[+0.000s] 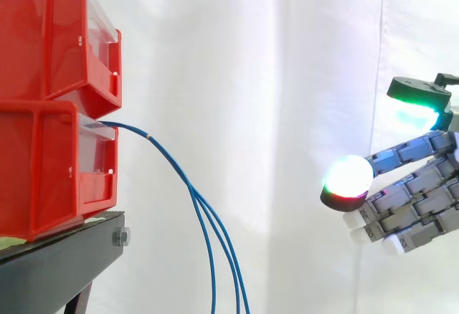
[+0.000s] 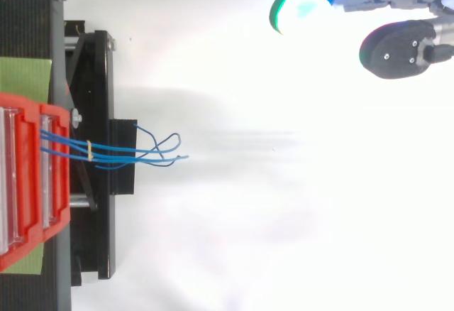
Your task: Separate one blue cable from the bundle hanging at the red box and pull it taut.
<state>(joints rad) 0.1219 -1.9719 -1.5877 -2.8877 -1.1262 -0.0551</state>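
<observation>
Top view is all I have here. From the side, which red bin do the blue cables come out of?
Observer: The lower red bin, which sits under a second red bin. The blue cables leave its front and curve downward.
Operator: And how high is the hand?
Observer: The hand is about level with the lower red bin, well apart from the blue cables, with its fingers straight and holding nothing.

bright, even light washes out the white curtain, leaving faint shadows by the stand.
</observation>
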